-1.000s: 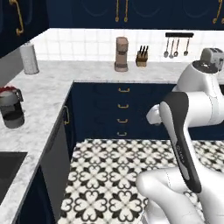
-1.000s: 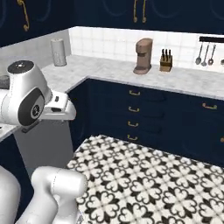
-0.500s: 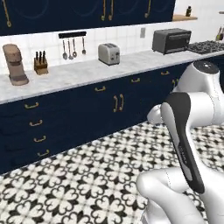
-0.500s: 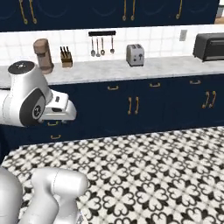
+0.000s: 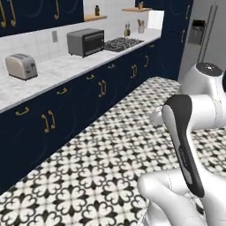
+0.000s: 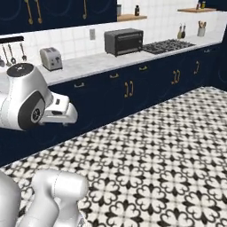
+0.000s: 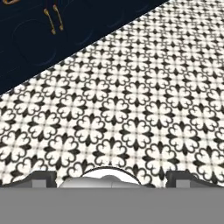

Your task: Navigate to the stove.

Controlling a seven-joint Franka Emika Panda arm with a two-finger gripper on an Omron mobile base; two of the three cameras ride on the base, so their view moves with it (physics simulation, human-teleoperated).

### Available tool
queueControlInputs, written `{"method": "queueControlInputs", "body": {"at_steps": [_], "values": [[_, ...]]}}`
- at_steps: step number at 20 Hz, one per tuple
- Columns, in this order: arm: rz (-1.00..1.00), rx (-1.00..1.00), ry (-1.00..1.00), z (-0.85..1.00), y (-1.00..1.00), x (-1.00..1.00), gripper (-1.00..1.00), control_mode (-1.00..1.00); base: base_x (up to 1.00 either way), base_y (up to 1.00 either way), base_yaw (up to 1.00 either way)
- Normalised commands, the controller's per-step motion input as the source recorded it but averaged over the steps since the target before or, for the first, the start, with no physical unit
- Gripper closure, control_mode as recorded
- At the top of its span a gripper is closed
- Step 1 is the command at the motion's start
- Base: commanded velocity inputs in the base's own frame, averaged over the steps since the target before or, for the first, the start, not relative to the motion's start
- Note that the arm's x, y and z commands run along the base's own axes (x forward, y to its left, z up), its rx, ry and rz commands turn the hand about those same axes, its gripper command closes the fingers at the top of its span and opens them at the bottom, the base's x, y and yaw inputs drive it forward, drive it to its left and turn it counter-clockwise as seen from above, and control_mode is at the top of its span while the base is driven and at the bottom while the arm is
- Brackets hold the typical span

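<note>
Nearest, pincer [image 7: 112, 180] slung low over patterned floor [image 7: 131, 109], tips wide apart, holding nothing. Beyond, marble bench [image 5: 53, 75] with toaster [image 5: 20, 66] and toaster oven [image 5: 85, 42], newly swung into sight where coffee maker and knife block stood a second ago. Farthest, the stove [image 5: 123, 43] [image 6: 169, 45] now in view past the oven at the bench's far end: heading likely right, ground left to cover.

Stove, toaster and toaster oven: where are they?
stove [image 6: 169, 45], right base view, on its burner grates.
toaster [image 6: 51, 58], right base view, on its silver side.
toaster oven [image 5: 87, 42], left base view, on its glass door.
</note>
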Motion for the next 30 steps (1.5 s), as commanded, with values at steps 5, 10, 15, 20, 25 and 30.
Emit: {"method": "queueControlInputs", "body": {"at_steps": [5,10,15,20,25,30], "values": [[0.00,0.00,0.00,0.00,0.00,0.00,-1.00,1.00,1.00,-0.06,-0.23],[0.00,0.00,0.00,0.00,0.00,0.00,-1.00,1.00,1.00,-0.44,0.02],[0.00,0.00,0.00,0.00,0.00,0.00,-1.00,1.00,1.00,-0.68,0.19],[0.00,0.00,0.00,0.00,0.00,0.00,-1.00,1.00,1.00,-0.67,0.33],[0.00,0.00,0.00,0.00,0.00,0.00,-1.00,1.00,1.00,-0.86,0.31],[0.00,0.00,0.00,0.00,0.00,0.00,-1.00,1.00,1.00,-1.00,0.22]]}}
